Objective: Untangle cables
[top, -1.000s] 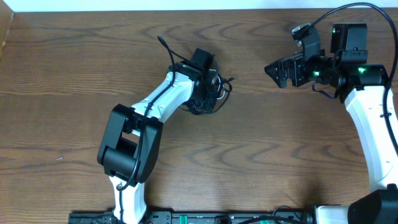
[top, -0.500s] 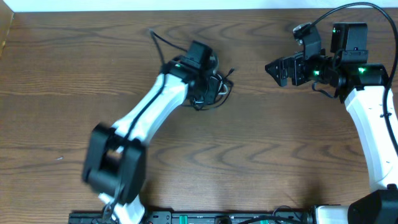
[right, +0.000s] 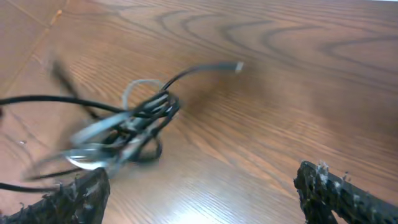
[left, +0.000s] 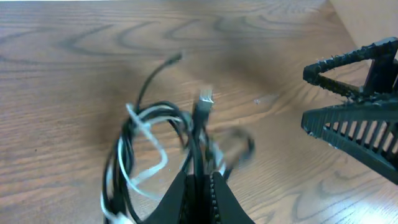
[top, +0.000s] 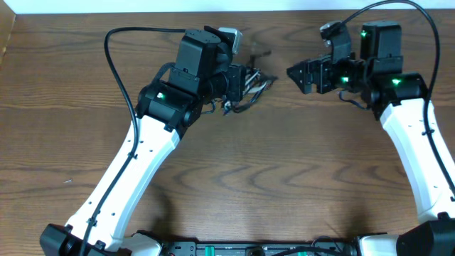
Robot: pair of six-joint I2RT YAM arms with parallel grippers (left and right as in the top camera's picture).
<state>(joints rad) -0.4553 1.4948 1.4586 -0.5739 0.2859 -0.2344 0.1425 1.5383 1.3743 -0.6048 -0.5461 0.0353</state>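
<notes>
1. One wooden table [top: 71, 107] carried the whole scene, and nothing else lay on it apart from the task's own things.
2. Two arms worked over it: the left arm [top: 153, 139] reached toward the far middle, and the right arm [top: 409, 135] faced it from the other side.
3. There were two grippers. The left gripper [left: 200, 179] had its fingers pressed together, pinching the cables [left: 168, 143] at the near side of the knot. The right gripper [right: 205, 199] had its fingers spread wide and held nothing, and stood near the knot without touching it.
4. The cables formed a single clump at the left gripper's tips, at the far middle of the table between the two grippers. Judging by the shadow under it, the clump hung high above the wood.
5. I counted two cords: one black cable [left: 124, 149] and one white cable [left: 146, 134], looped through each other.
6. Two free ends stuck out: a pale plug [left: 205, 96] and a thin dark tip [left: 176, 58]. The other ends were too blurred to find.
7. Progress seemed early. The clump was gripped, but no cord was yet separated, so all the pulling apart remained.
</notes>
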